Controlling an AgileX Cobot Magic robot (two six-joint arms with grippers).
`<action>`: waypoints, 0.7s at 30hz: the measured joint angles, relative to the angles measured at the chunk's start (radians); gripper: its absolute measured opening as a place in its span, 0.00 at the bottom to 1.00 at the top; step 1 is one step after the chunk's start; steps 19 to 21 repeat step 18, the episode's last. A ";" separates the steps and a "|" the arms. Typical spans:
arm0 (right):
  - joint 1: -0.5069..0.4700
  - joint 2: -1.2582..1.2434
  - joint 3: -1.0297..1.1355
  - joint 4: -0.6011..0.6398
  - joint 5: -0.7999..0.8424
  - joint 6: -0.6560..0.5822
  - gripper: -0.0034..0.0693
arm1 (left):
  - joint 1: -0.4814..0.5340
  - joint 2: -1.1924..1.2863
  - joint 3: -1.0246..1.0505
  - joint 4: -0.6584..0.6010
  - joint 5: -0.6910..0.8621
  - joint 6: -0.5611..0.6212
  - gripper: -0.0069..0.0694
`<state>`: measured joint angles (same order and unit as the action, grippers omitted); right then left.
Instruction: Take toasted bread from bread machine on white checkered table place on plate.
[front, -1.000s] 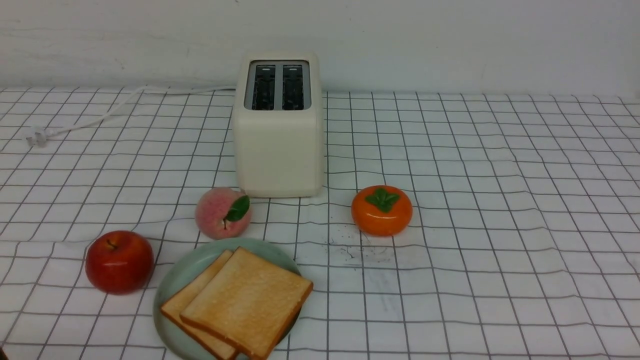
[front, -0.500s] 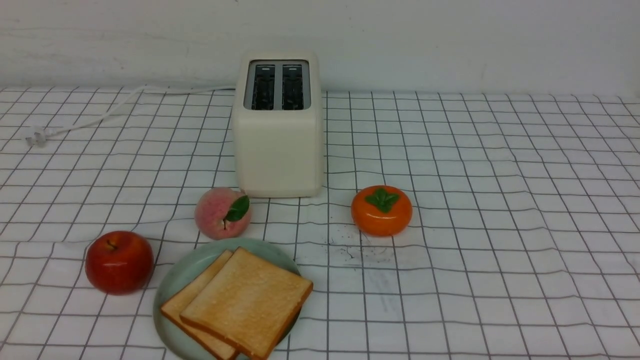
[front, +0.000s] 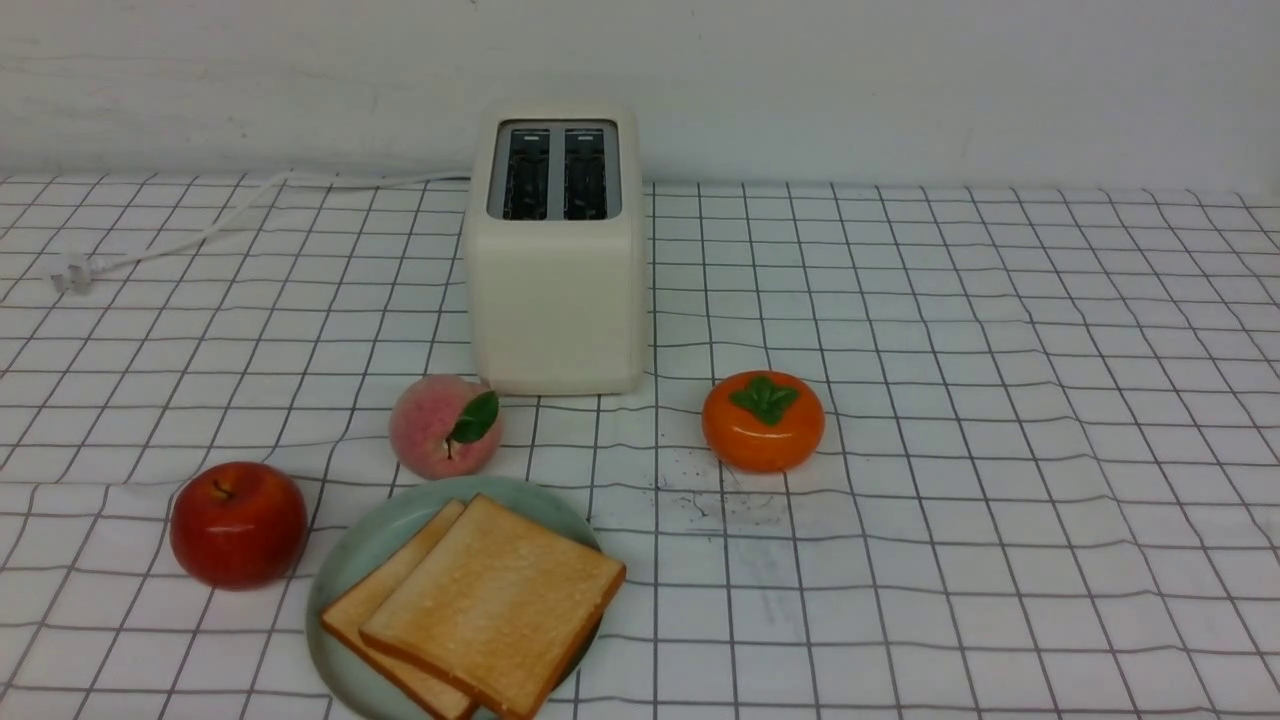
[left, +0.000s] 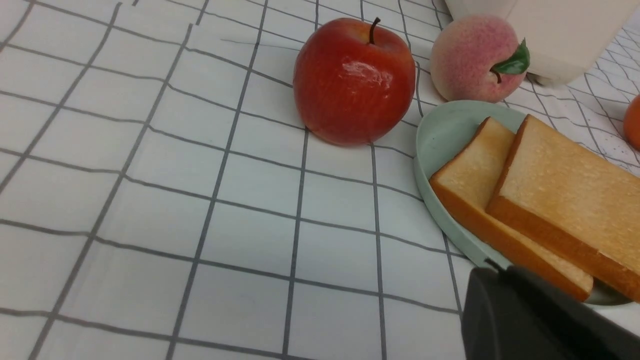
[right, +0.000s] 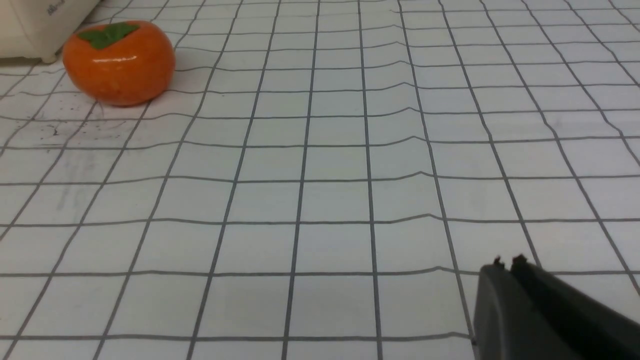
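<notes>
The tabletop is covered in white cloth with a thin dark grid, slightly wrinkled. The toaster stands upright near the far edge, left of the middle, both of its slots dark and bare, its white cord trailing toward the far left corner.

Both slices of toast lie flat on the pale green plate at the near edge, left of the middle. The upper slice overlaps the lower one, and its right corner reaches the plate's rim.

A red apple sits just beside the plate toward the left edge. A peach lies between the plate and the toaster. An orange persimmon rests to the right of the toaster's front, with dark specks on the cloth just in front of it.

Neither arm shows in the front view. In the left wrist view, the left gripper hangs near the plate's rim, its jaws clenched on nothing. In the right wrist view, the right gripper is over bare cloth, well apart from the persimmon, its jaws pressed together with only a thin seam between the tips, grasping nothing.
</notes>
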<state>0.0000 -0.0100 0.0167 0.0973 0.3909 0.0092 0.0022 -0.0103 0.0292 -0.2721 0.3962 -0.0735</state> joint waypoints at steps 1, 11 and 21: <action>0.000 0.000 0.000 0.000 0.000 0.000 0.08 | 0.000 0.000 0.000 0.000 0.000 0.000 0.07; 0.000 0.000 0.000 0.000 0.000 0.000 0.09 | 0.000 0.000 0.000 0.000 0.000 0.000 0.07; 0.000 0.000 0.000 0.000 0.000 0.000 0.10 | 0.000 0.000 0.000 -0.001 0.000 0.000 0.08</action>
